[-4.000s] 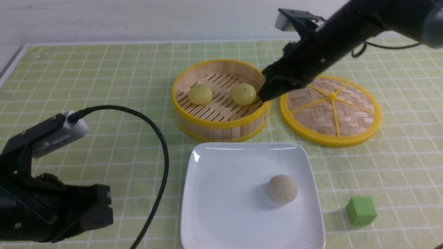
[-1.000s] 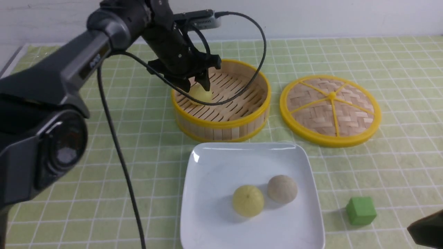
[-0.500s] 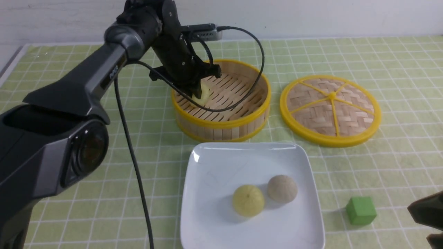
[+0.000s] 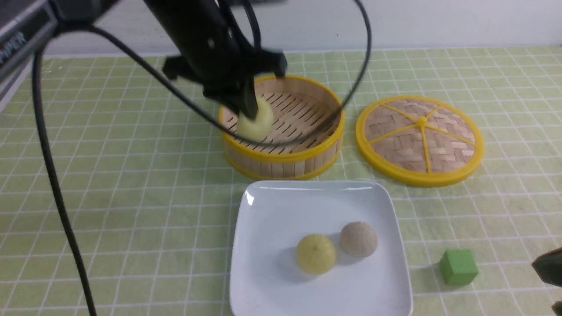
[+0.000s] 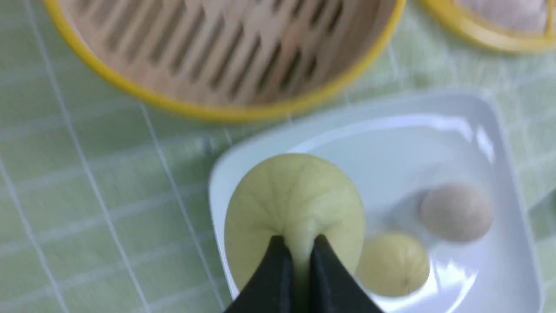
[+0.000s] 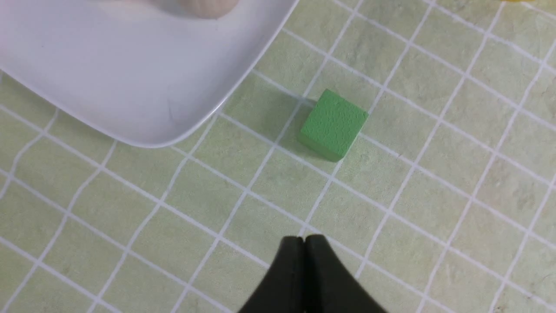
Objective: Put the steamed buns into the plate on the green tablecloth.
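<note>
My left gripper (image 4: 252,112) is shut on a pale-yellow steamed bun (image 4: 257,123) and holds it in the air over the near left part of the bamboo steamer (image 4: 281,158). In the left wrist view the gripper (image 5: 299,243) pinches the bun (image 5: 295,200) at its top. The other steamed bun (image 4: 315,254) lies on the white square plate (image 4: 272,210), close beside a grey-beige bun (image 4: 358,239); both show in the left wrist view (image 5: 393,265). The green tablecloth (image 4: 109,175) covers the table. My right gripper (image 6: 304,241) is shut and empty, low at the near right.
The woven steamer lid (image 4: 419,138) lies right of the steamer. A small green cube (image 4: 458,267) sits right of the plate, also in the right wrist view (image 6: 333,124). The left arm's black cable (image 4: 57,188) hangs over the left side of the cloth.
My left gripper has closed on the bun in the steamer and lifted it up and toward me. The right arm stays at the near right edge.
</note>
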Controlling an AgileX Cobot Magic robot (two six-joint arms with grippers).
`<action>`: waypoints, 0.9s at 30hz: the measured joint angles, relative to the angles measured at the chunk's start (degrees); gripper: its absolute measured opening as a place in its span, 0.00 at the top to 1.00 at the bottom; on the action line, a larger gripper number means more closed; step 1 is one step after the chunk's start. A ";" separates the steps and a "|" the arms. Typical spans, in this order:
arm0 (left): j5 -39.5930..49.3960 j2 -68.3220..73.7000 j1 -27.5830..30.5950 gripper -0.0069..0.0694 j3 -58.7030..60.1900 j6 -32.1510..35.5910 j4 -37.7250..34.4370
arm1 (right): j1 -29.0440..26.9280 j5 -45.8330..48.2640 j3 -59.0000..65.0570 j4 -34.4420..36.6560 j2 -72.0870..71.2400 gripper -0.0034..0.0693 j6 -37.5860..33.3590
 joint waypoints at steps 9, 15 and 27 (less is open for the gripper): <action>-8.94 6.66 -6.86 0.66 15.00 -2.53 1.06 | 0.00 7.85 -1.14 -0.19 -3.99 0.94 0.44; -10.55 6.77 -6.86 0.37 14.00 -2.73 1.13 | 0.00 16.86 -1.57 -0.99 -18.92 0.93 4.64; -5.43 4.57 -6.86 0.24 11.25 -2.77 2.44 | 0.00 -24.81 21.95 -2.10 -42.83 0.93 13.94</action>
